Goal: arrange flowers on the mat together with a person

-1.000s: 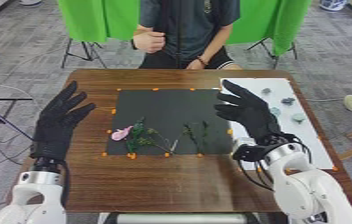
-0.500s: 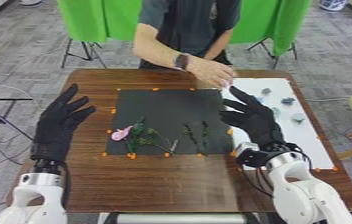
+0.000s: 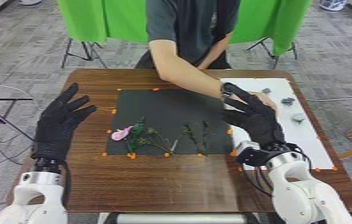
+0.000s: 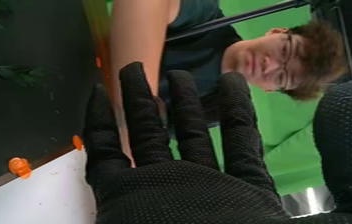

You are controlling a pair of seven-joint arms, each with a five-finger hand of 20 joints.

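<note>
Presently, robot's L. hand (image 3: 57,125) is held off mat's L. side, fingers extended, thumb apart; R. hand (image 3: 257,125) is held open, fingers spread, by mat's R. edge. On blk. mat (image 3: 168,107): 1 pink flower (image 3: 121,133), nr. L. edge, laid w/ leafy stem (image 3: 138,136); thin green sprigs (image 3: 190,134) laid to R. On white sheet (image 3: 307,145), R. of mat: small blue-grey blooms (image 3: 288,101). Person's forearm (image 3: 181,71) is extended over mat's far R. corner; person's hand (image 3: 267,98) is part-hidden, contents not discernible.
</note>
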